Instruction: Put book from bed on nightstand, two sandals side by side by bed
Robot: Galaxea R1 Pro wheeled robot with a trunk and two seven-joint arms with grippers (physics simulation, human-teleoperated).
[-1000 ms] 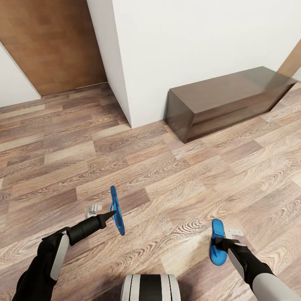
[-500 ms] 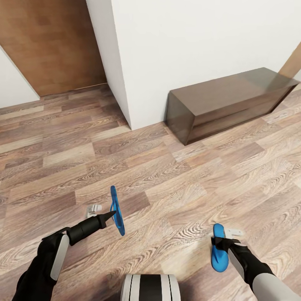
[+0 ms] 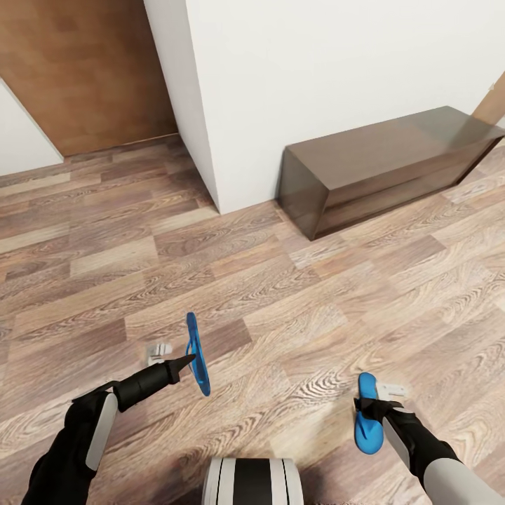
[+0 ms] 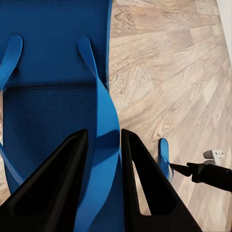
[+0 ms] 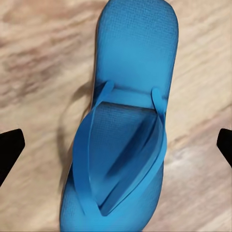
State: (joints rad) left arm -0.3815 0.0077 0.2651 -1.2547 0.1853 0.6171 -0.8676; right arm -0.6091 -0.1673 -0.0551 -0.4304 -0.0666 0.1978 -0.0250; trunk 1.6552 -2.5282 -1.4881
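My left gripper [image 3: 184, 362] [image 4: 104, 133] is shut on the strap of one blue sandal [image 3: 191, 330] [image 4: 53, 63], holding it on edge above the wood floor. The other blue sandal [image 3: 365, 431] [image 5: 135, 63] [image 4: 163, 154] lies flat, sole down, at the lower right of the head view. My right gripper [image 3: 370, 405] [image 5: 116, 145] hovers over it, open, with its fingertips [image 5: 9, 150] wide apart on either side and not touching it. The book, the bed and the nightstand are out of view.
A long low dark brown cabinet [image 3: 379, 168] stands against the white wall [image 3: 315, 70] ahead to the right. A wall corner [image 3: 210, 175] juts out ahead, with a brown wooden door [image 3: 91, 70] to its left. My base [image 3: 252, 484] is at the bottom.
The right sandal has dropped slightly toward me under the right gripper. The whole view has shifted a little, so the camera moved. The left gripper still holds its sandal the same way.
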